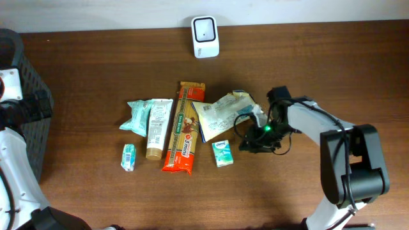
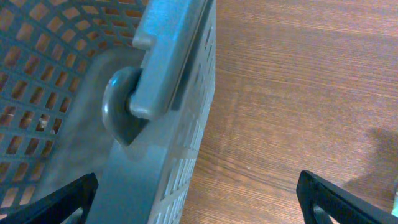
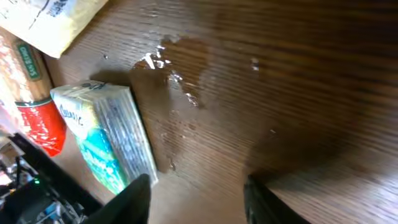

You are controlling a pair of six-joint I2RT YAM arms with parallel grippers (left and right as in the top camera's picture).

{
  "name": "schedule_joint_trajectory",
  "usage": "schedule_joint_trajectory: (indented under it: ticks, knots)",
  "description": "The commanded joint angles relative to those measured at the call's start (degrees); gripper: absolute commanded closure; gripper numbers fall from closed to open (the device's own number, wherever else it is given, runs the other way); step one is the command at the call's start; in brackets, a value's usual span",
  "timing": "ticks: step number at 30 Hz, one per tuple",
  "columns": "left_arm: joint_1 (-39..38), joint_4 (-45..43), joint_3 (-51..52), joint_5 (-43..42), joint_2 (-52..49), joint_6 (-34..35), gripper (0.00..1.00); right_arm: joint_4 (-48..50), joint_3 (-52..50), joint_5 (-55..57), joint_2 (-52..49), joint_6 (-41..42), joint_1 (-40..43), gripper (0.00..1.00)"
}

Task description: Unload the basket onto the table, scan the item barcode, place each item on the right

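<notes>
Nearest, at the lower right of the overhead view, the right arm (image 1: 305,118) reaches left. Its jaws stand apart over bare tabletop (image 3: 280,93) with nothing between them. Just beside their left finger lies the small tissue pack (image 3: 102,140), untouched, below the crinkled bag (image 1: 223,112). Further left, the spaghetti packet (image 1: 184,128), tube (image 1: 158,128), teal pouch (image 1: 137,116) and a small sachet (image 1: 129,156) lie side by side. At the left edge the left arm (image 1: 9,153) holds its jaws wide apart, empty, over the basket (image 2: 180,155) wall. Farthest, at top centre, stands the white scanner (image 1: 205,36).
</notes>
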State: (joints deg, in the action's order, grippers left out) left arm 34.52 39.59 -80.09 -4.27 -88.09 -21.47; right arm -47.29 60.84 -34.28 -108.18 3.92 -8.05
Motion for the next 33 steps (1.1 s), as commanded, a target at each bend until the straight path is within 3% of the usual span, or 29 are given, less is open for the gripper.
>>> schedule_joint_trajectory:
  ticks: [1, 7, 15, 17, 20, 24, 29, 33]
  knots:
    - [0.2, -0.1, -0.3, -0.6, -0.3, 0.1, 0.01, -1.2, 1.3, 2.8, -0.1, -0.6, 1.4, 0.49]
    - [0.2, -0.1, -0.3, -0.6, -0.3, 0.2, 0.01, -3.7, 2.1, -6.3, -0.1, -1.7, -4.4, 0.49]
    - [0.2, -0.1, -0.3, -0.6, -0.3, 0.2, 0.01, -0.7, 2.0, -2.1, -4.1, 5.4, -9.9, 0.51]
    - [0.2, -0.1, -0.3, -0.6, -0.3, 0.2, 0.01, 0.2, 2.0, -2.8, -7.2, 6.0, -10.1, 0.63]
    - [0.2, -0.1, -0.3, -0.6, -0.3, 0.2, 0.01, 0.2, 2.0, -3.6, -8.3, 6.0, -9.8, 0.94]
    - [0.2, -0.1, -0.3, -0.6, -0.3, 0.2, 0.01, -2.1, 4.1, -5.0, -6.3, 2.6, -9.8, 0.96]
    - [0.2, -0.1, -0.3, -0.6, -0.3, 0.2, 0.01, -3.5, 14.7, -24.4, 4.2, -2.5, -9.8, 0.96]
    - [0.2, -0.1, -0.3, -0.6, -0.3, 0.2, 0.01, -0.7, 24.2, -38.4, 5.7, -2.4, -8.3, 0.96]
